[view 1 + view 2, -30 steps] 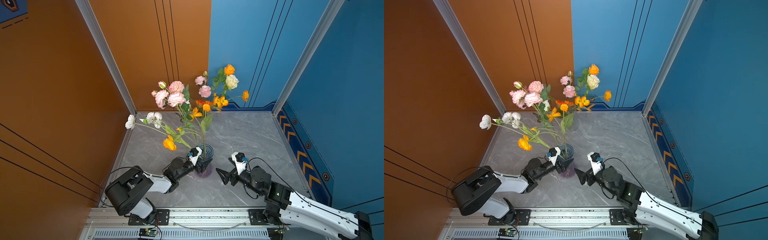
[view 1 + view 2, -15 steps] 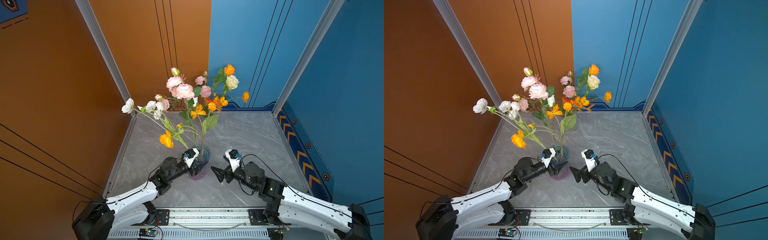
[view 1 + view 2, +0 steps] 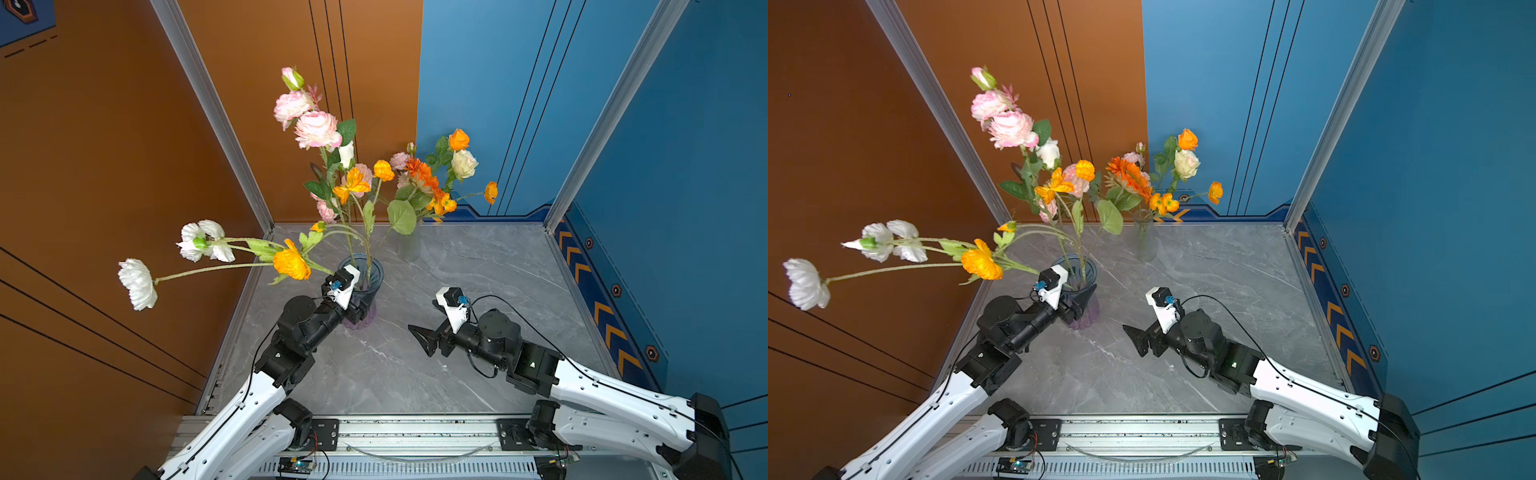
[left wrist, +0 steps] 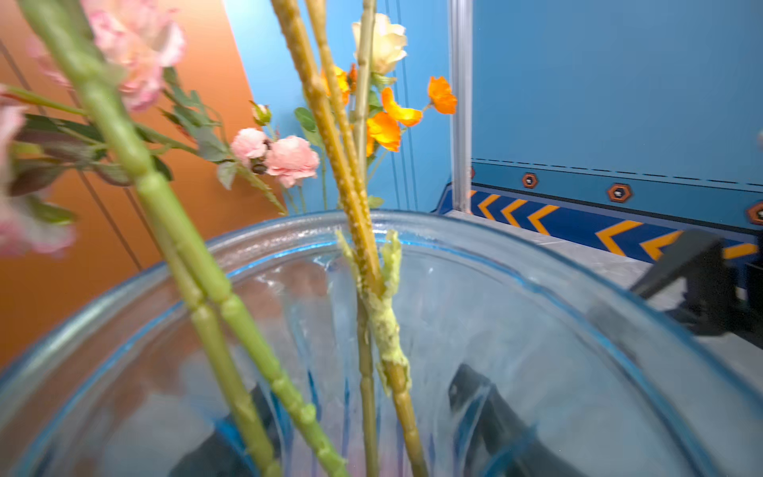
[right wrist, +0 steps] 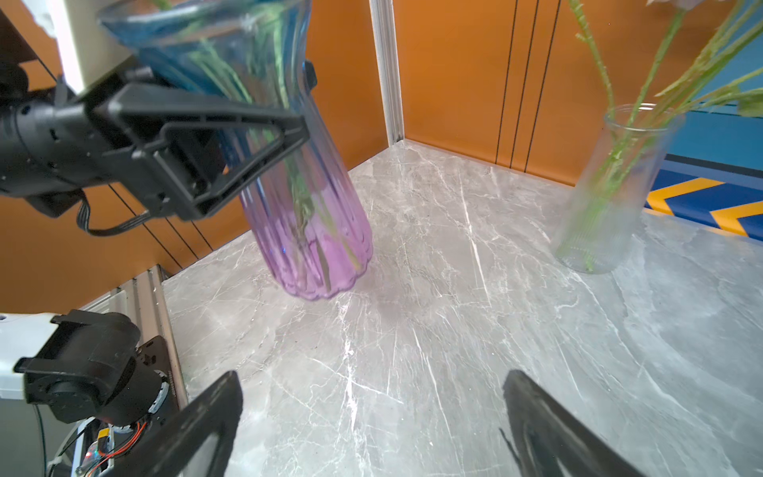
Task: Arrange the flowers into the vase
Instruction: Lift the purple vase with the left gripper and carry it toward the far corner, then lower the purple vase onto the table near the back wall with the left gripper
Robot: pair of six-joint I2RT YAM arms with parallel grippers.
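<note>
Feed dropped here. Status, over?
Left gripper clamped on vase; right gripper open, empty. Flowers in vase, white ones splayed sideways. Second vase behind, apart.

My right pincer (image 3: 419, 341) hangs spread wide over bare desk (image 3: 478, 270). From 1 to 3 o'clock of it the marble lies free up to the blue wall (image 3: 665, 208). At 10 o'clock the tinted vase (image 3: 376, 278) blocks me, tilted, with my left pincer (image 3: 362, 308) clasped round its neck. Farther off at 12 stands the clear vase (image 3: 409, 249), with a low gap between the two vases. The flowers (image 3: 318, 129) crowd the air above both. The white blooms (image 3: 137, 282) stick out toward 9, against the orange wall (image 3: 104, 166).
</note>
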